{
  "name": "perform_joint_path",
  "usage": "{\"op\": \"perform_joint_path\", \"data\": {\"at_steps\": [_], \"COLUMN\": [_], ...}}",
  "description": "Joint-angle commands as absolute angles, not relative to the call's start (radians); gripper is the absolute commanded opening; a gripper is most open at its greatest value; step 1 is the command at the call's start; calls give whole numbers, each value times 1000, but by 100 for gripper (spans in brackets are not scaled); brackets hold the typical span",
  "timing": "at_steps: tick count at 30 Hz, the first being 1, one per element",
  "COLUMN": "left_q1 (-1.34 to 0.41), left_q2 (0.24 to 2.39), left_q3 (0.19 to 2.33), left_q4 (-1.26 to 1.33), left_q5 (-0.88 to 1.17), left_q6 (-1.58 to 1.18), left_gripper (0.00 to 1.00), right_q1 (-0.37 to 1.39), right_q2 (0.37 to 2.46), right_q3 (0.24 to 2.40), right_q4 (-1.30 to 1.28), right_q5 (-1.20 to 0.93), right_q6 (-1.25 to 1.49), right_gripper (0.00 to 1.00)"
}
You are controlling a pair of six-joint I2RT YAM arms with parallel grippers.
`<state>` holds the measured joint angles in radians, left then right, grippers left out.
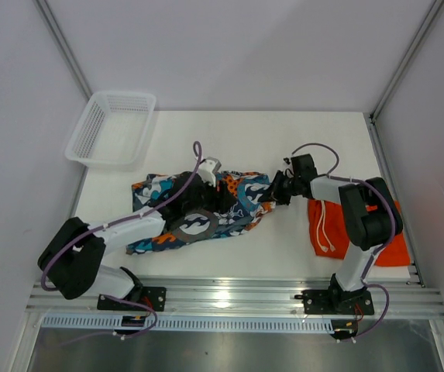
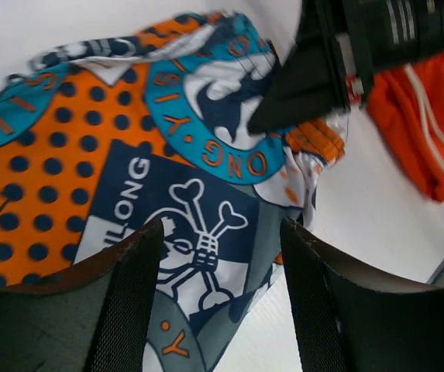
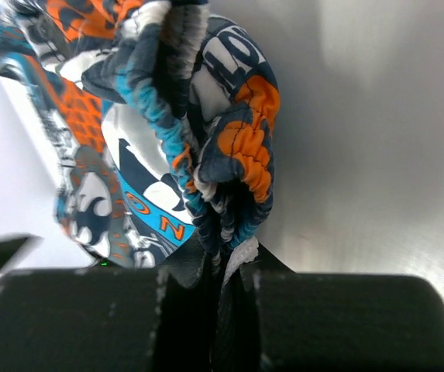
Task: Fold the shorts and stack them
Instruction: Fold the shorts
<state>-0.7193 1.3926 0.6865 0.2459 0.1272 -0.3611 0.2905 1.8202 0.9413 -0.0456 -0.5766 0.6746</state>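
Observation:
The cartoon-print shorts [image 1: 229,205] lie rumpled mid-table, under my left arm. My left gripper [image 1: 215,184] hovers open just above them; in the left wrist view its fingers [image 2: 132,302] straddle the skull-print fabric [image 2: 198,225] without touching it. My right gripper [image 1: 274,188] is shut on the bunched elastic waistband [image 3: 229,178] at the shorts' right end; it shows dark in the left wrist view [image 2: 314,70]. The orange shorts [image 1: 330,225] with white drawstring lie at the right, partly under my right arm, and show in the left wrist view [image 2: 431,116].
A white mesh basket [image 1: 111,128] stands at the far left corner, overhanging the table edge. Metal frame posts rise at the back corners. An aluminium rail [image 1: 237,293] runs along the near edge.

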Motion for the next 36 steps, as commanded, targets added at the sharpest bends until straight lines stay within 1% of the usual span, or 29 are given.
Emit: {"op": "perform_joint_path", "data": {"at_steps": [1,4,7,9,15,18,21,23,24,27,33,36], "left_q1": [-668,-632,-632,-632,-632,-632,-632,-627,-620,-559,-410,-358], "left_q2": [1353,1377,1416,1446,1467,1434,1358,1290,1273,1229,1149,1164], "left_q3": [701,692,696,698,655,641,641,655,663,663,560,522], "left_q4": [270,310,313,302,281,216,118,-31,-67,-152,-170,-150], "left_q5": [80,86,90,74,-12,-69,-116,-182,-199,-204,-157,-115], "left_q6": [-484,-540,-528,-526,-531,-541,-546,-561,-568,-597,-623,-620], "left_gripper": [65,63,61,58,50,49,49,51,51,51,51,50], "right_q1": [253,207,196,198,199,209,213,212,209,199,195,204], "right_q2": [1764,1753,1744,1746,1720,1727,1735,1736,1736,1762,1776,1779], "right_q3": [960,998,1070,1149,1250,1334,1399,1455,1456,1502,1551,1581], "right_q4": [-147,-190,-317,-422,-552,-644,-727,-756,-765,-807,-834,-851], "right_q5": [-506,-505,-470,-443,-365,-278,-193,-151,-137,-115,-58,-35], "right_q6": [565,522,425,364,325,287,265,230,230,199,183,173], "right_gripper": [0,0,0,0,0,0,0,0,0,0,1,3]}}
